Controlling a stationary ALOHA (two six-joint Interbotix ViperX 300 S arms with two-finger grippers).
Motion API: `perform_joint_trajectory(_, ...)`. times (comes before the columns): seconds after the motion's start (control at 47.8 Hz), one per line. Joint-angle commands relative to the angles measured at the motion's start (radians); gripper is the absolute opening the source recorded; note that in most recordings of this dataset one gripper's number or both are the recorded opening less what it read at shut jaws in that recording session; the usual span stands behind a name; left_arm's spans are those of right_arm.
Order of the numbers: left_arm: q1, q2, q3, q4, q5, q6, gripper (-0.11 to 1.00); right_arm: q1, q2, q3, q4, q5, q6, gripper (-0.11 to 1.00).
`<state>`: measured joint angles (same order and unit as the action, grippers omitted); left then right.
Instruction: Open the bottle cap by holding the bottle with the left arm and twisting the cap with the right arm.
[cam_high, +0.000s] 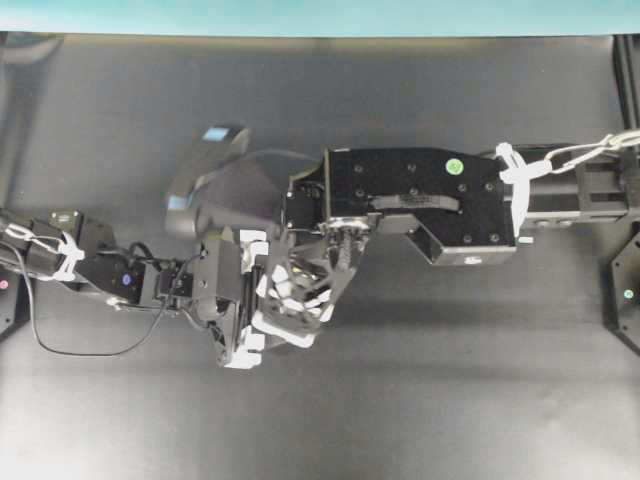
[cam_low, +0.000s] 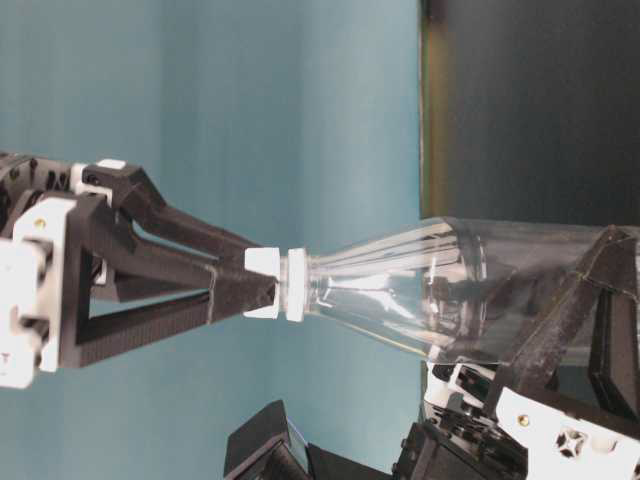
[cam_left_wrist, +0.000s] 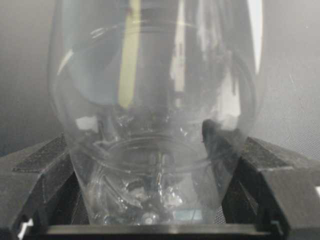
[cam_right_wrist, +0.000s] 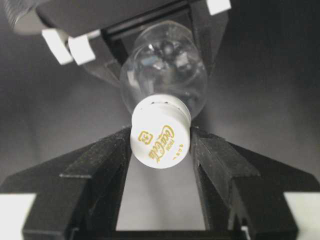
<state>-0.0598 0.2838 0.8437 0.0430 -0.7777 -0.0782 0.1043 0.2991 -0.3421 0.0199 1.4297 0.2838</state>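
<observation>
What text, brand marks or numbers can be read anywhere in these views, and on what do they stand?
"Coca-Cola": gold script across the top of the white bottle cap, seen in the right wrist view.
Small gold square emblem beside the script on the cap: too small to read.
Tiny gold characters beside the script on the cap: too small to read.
The clear bottle and both arms: no legible lettering.

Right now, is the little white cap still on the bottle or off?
Still on. The bottle cap sits on the neck of the clear bottle, pinched between the right gripper fingers. Whether it is loosened, cannot tell.
</observation>
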Motion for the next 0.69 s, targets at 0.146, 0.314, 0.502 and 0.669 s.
perform_joint_trajectory(0.146,-0.008,-0.006,0.000,0.003,0.000,-0.020,0.80,0.046,-0.009,-0.017,-0.002,-0.003,-0.314,0.38)
perform_joint_trajectory(0.314,-0.009,-0.006,0.002,0.003,0.000,-0.020,0.80,0.063,-0.009,-0.012,-0.002,-0.026,-0.548,0.38)
perform_joint_trajectory(0.502,-0.008,-0.008,-0.002,0.002,0.000,-0.020,0.80,0.067,-0.012,-0.006,-0.002,-0.075,-0.746,0.38)
perform_joint_trajectory(0.669,-0.008,-0.008,-0.002,0.002,0.000,-0.020,0.80,0.067,-0.018,0.012,-0.020,-0.071,-0.873,0.38)
